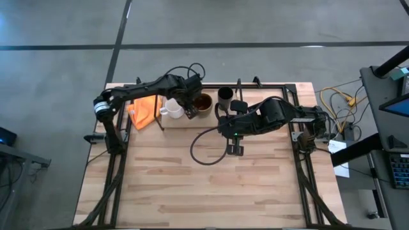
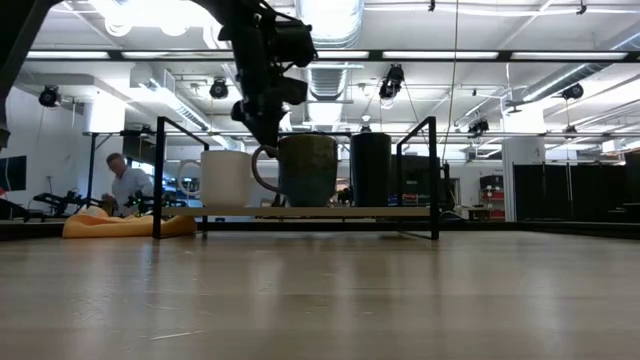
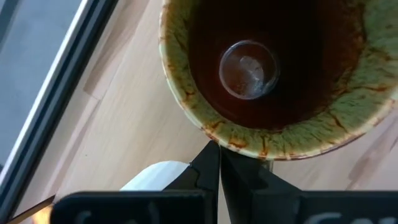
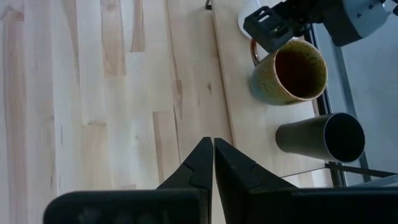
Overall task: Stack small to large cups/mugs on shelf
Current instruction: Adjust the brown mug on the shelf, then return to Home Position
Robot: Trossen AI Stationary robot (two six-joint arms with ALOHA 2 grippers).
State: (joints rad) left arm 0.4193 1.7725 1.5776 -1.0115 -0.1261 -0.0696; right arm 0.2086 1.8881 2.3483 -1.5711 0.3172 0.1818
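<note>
Three vessels stand upright in a row on the shelf (image 1: 275, 96) at the table's far side: the white mug (image 1: 171, 108), the brown glazed mug (image 1: 202, 103) and the black cup (image 1: 225, 96). In the low view they rest by their bases on the shelf board (image 2: 320, 211). My left gripper (image 3: 219, 149) is shut. It points down over the brown mug's handle side, between that mug and the white mug (image 3: 155, 174). My right gripper (image 4: 213, 142) is shut and empty. It hovers over the tabletop just near of the shelf (image 1: 220, 122). My left gripper's shut fingertips (image 3: 211, 155) stand at the brown mug's rim (image 3: 236, 146), above its handle (image 2: 258, 170). They come from above and point down. I cannot tell whether they touch the rim or the handle. The mug stands upright on the shelf.
An orange cloth (image 1: 144, 110) lies at the shelf's left end. The shelf's black rods (image 2: 434, 175) rise around the board. A black cable (image 1: 204, 150) loops in the air from my right arm. A person (image 2: 125, 185) shows in the room far behind.
</note>
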